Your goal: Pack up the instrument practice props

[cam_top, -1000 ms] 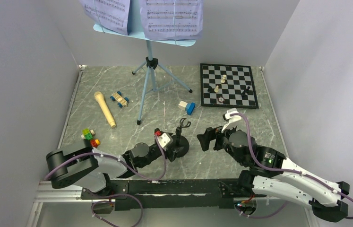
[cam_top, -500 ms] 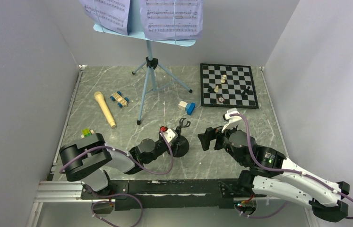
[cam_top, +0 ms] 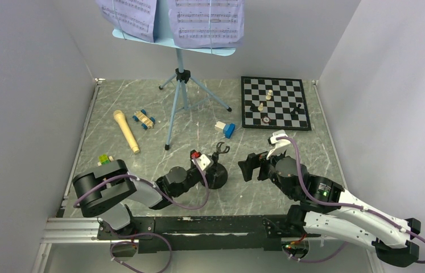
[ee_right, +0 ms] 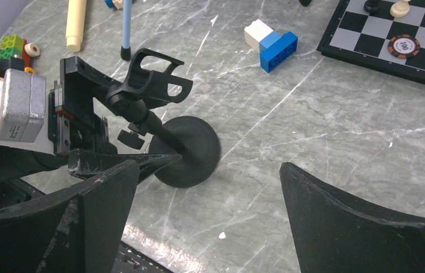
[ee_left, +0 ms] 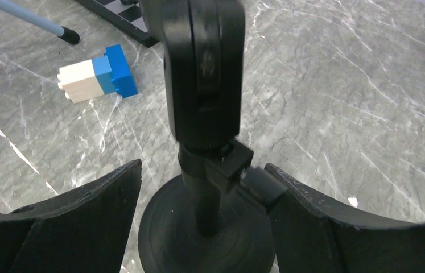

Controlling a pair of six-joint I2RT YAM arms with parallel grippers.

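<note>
The left jaws stand wide, one finger on each side of the short black mic stand [ee_left: 207, 222]. Its post rises between them from a round base on the counter [ee_left: 341, 85]. The right jaws gape wide, holding nothing, and face the stand from the other side, a little apart. Just beyond the left jaws lies a blue-and-white block [ee_left: 97, 75]. Farther out are the music stand [cam_top: 178, 96] with its lavender pages [cam_top: 207, 20] and the tan microphone [cam_top: 126, 132]. A chessboard [cam_top: 275, 102] lies beyond the right jaws.
</note>
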